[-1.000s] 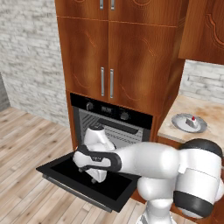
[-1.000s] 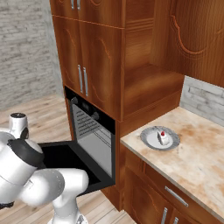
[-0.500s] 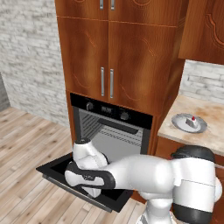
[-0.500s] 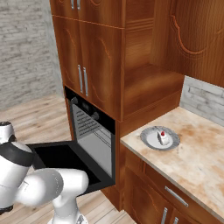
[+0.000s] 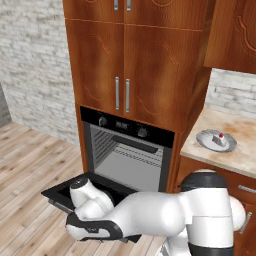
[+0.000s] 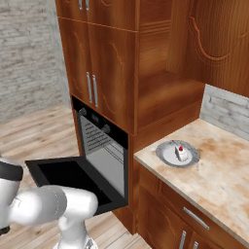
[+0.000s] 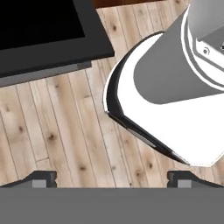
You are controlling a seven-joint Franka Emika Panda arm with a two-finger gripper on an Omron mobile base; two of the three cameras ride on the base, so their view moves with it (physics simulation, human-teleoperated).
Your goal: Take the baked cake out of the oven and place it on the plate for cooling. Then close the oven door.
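While the door (image 5: 75, 190) of the oven (image 5: 127, 150) hangs open and is only partly lowered, its front edge tilted up, the cake (image 6: 181, 153) sits on the plate (image 6: 165, 151), which rests on the tabletop (image 6: 219, 175) to the right of the oven. In the left base view the cake (image 5: 219, 139) shows as a small white piece with a red top, near the middle of the plate (image 5: 205, 139). The oven cavity is lit grey inside, with wire racks along its side walls. Above the cavity there are two round knobs and a small display on the black panel. Over the oven stand tall cabinet doors (image 5: 125, 65) of brown wood with silver handles.

The arm bends low in front of the oven, and its hand is well above the floor, beside the front edge of the door (image 7: 52, 48). In the hand view the gripper (image 7: 112, 179) looks at the wooden floor (image 7: 57, 131); the jaws stand wide apart and nothing is between them. The two dark fingertips (image 7: 41, 178) show at the bottom corners, well apart.
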